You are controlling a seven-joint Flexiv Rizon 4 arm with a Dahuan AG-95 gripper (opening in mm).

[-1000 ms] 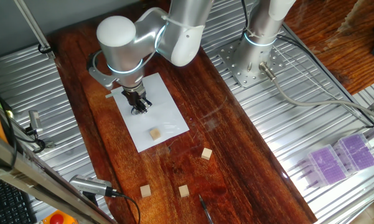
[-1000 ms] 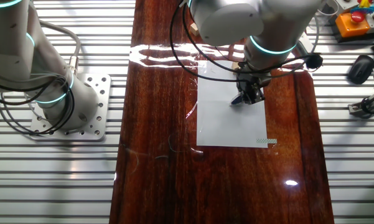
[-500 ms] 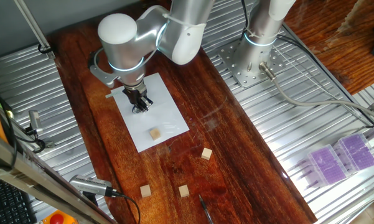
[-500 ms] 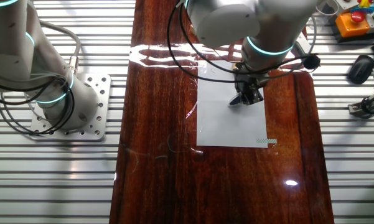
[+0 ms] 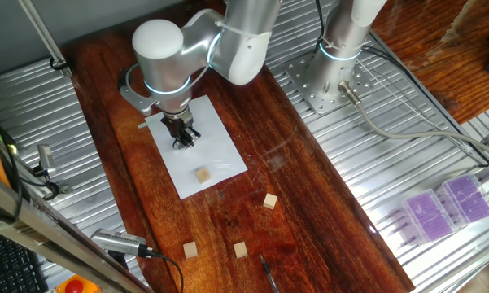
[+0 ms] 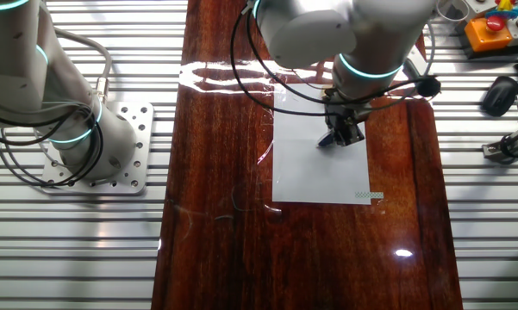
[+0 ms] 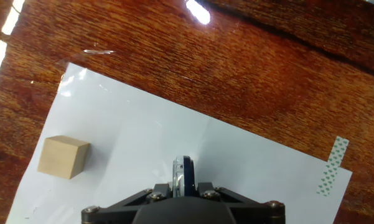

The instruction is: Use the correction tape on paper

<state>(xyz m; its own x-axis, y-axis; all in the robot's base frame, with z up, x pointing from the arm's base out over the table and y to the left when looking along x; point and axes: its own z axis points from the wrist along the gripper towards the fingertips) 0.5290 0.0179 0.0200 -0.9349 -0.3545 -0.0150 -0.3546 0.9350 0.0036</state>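
Note:
The white paper (image 5: 218,140) lies on the dark wooden table, also seen in the other fixed view (image 6: 310,176) and in the hand view (image 7: 249,165). My gripper (image 5: 183,139) points down onto the sheet and is shut on the correction tape (image 7: 183,170), a thin dark and translucent dispenser seen edge-on between the jaws. Its tip rests on or just above the paper. In the other fixed view the gripper (image 6: 337,136) stands over the sheet's upper right part. Whether a white mark is laid down cannot be told.
A tan wooden cube (image 5: 202,174) sits on the paper (image 7: 63,157). Three more cubes lie on the wood (image 5: 269,200) (image 5: 189,249) (image 5: 240,249). A patterned tape strip (image 7: 331,167) holds one paper corner. A second arm's base (image 5: 325,81) stands on the metal bench.
The arm has shifted slightly, and the gripper with the dispenser has crept a few pixels along the paper. The cubes and the sheet have not moved.

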